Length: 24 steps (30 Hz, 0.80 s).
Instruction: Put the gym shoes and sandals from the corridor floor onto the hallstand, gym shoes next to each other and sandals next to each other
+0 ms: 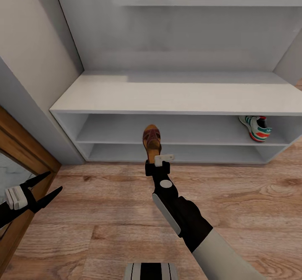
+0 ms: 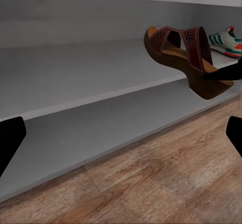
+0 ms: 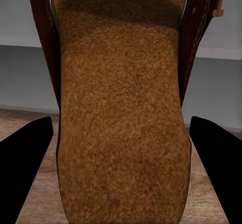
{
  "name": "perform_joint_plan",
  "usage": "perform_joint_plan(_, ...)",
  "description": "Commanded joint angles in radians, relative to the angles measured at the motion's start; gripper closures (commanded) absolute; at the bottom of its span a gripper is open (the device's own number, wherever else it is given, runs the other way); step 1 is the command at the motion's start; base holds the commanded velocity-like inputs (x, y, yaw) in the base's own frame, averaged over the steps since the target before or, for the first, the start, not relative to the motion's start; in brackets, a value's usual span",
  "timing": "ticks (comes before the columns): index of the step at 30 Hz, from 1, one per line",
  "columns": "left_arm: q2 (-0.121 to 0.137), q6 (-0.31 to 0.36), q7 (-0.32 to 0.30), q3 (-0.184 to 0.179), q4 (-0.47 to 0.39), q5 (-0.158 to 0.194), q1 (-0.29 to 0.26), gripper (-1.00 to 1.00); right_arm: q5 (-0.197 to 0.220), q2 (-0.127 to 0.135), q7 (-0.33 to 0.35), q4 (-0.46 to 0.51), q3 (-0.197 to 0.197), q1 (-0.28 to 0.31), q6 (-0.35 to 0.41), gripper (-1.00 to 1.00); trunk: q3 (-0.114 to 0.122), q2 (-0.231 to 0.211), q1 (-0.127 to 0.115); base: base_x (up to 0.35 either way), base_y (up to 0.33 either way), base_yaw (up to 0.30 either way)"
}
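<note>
One dark brown sandal (image 1: 152,139) with a tan footbed hangs toe-up above the corridor floor (image 1: 105,217), just in front of the hallstand (image 1: 167,93) and its two open shelves. My right gripper (image 1: 157,160) is shut on its heel end. In the right wrist view the sandal's footbed (image 3: 121,103) lies between the black fingers (image 3: 25,173). One gym shoe (image 1: 256,128), white with green stripes and an orange-red heel, rests on the upper shelf at the right. The left wrist view shows the sandal (image 2: 181,53) and the gym shoe (image 2: 227,40). My left gripper (image 1: 55,180) stands open and holds nothing, low at the left.
A wooden door frame (image 1: 29,150) and a grey wall corner flank the hallstand on the left. Higher on the back panel runs a narrow shelf (image 1: 205,1). The hallstand's flat top and the left parts of both shelves are bare. My base (image 1: 151,271) shows at the lower edge.
</note>
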<state>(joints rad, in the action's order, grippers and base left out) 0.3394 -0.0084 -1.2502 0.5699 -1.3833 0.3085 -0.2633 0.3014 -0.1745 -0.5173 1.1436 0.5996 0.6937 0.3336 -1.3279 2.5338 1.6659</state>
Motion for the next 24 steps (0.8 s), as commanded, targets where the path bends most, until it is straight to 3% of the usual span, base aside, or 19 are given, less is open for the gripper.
perform_joint_plan(1, 0.001, -0.001, -0.004, 0.000, 0.001, 0.002, -0.001, -1.00, 0.005, 0.000, -0.007, 0.001, 0.002, 0.001, 0.004, 1.00, -0.001, 0.000, 0.000, 0.000, 0.000, 0.000)
perform_joint_plan(24, 0.001, -0.001, -0.011, 0.001, 0.000, 0.002, -0.001, -1.00, 0.005, 0.000, -0.007, 0.001, 0.002, 0.001, 0.004, 1.00, -0.001, 0.000, 0.000, 0.000, 0.000, 0.000)
